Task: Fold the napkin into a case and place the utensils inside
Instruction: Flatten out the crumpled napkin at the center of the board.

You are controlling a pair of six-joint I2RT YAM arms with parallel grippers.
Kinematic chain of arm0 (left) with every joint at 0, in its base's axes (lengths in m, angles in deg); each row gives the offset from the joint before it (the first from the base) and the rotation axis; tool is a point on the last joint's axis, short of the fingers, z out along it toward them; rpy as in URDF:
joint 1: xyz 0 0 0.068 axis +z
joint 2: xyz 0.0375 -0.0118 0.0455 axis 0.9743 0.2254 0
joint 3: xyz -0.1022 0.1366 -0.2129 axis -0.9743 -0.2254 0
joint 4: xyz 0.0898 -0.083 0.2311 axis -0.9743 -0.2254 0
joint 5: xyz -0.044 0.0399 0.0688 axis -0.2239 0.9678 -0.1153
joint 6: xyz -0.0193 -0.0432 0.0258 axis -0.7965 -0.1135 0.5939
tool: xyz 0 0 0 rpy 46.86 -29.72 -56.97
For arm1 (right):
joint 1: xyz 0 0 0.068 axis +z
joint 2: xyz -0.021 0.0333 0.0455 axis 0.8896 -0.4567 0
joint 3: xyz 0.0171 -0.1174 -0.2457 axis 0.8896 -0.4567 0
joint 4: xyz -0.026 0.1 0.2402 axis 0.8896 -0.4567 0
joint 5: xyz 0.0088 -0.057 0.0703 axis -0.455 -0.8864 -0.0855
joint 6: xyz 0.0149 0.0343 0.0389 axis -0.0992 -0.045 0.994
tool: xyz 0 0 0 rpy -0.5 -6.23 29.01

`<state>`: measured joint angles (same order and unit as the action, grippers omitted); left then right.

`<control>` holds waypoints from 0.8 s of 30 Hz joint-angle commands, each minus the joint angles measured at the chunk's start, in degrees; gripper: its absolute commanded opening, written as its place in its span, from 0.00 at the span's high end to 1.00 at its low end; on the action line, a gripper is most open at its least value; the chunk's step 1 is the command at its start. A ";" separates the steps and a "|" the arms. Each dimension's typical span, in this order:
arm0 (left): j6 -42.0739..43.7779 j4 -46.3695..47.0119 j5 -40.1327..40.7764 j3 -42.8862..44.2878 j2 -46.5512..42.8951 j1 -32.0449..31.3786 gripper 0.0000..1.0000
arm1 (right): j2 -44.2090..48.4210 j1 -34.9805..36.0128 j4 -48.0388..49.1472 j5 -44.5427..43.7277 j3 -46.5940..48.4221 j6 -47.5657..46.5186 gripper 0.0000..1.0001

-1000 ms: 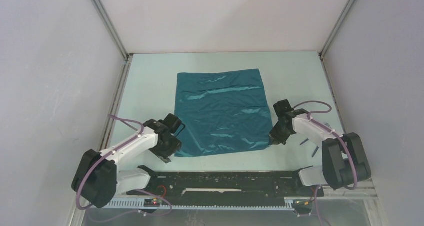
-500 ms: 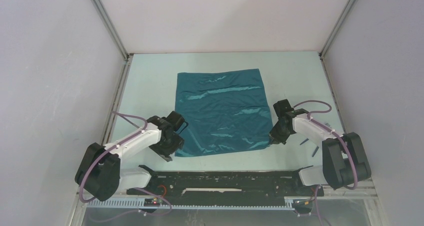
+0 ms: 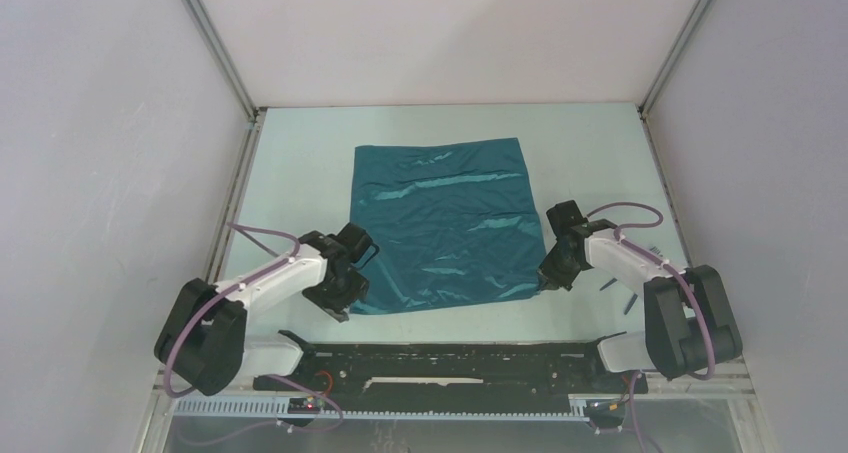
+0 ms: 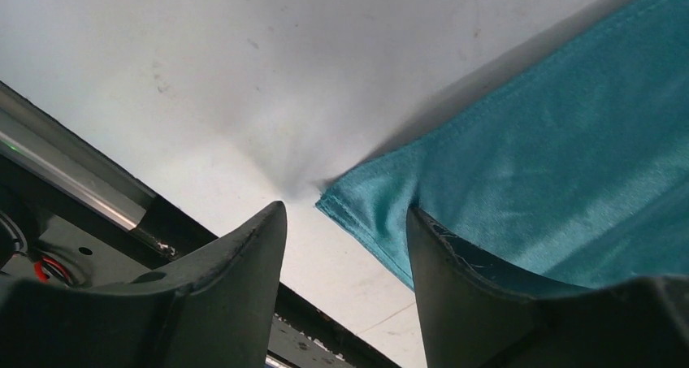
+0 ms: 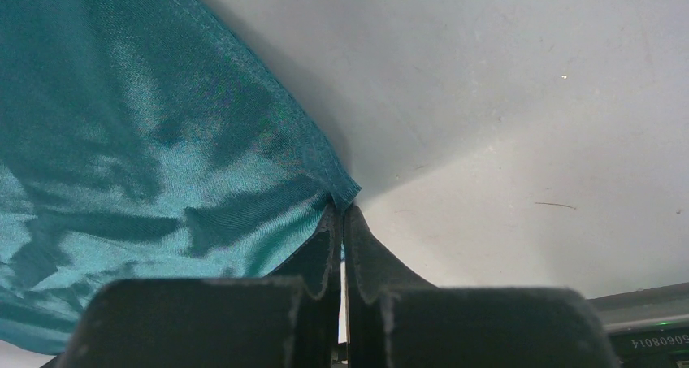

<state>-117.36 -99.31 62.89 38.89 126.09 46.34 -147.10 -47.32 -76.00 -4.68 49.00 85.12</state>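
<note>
- Edging right since a second ago, the left gripper (image 4: 345, 214) has its jaws spread astride the near left corner of the napkin (image 3: 440, 223).
- The right gripper (image 5: 341, 222) pinches the near right corner.
- The utensils (image 3: 630, 300), probably those dark slivers, lie right of the flat cloth.

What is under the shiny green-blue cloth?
Only the white table shows at the edges of the napkin. The cloth lies fairly flat, but it covers its own middle, so anything thin there is hidden. The utensils lie beside it, near the right arm.
</note>
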 commanded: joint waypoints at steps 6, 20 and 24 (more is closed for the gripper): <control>-3.01 3.40 -0.17 -3.84 2.06 -0.48 0.40 | 1.24 0.31 0.30 -0.70 -0.07 -0.11 1.00; -3.40 10.85 2.24 -7.81 1.13 -0.33 0.74 | 4.06 0.40 1.12 -0.26 -1.44 0.83 1.00; -2.09 11.46 3.71 -7.74 -2.17 -0.13 0.98 | 8.16 0.41 4.09 0.21 -3.83 1.44 1.00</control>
<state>-119.75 -92.34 61.73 34.45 124.43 46.34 -143.52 -47.30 -74.84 -4.31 46.86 85.27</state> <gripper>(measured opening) 0.154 0.008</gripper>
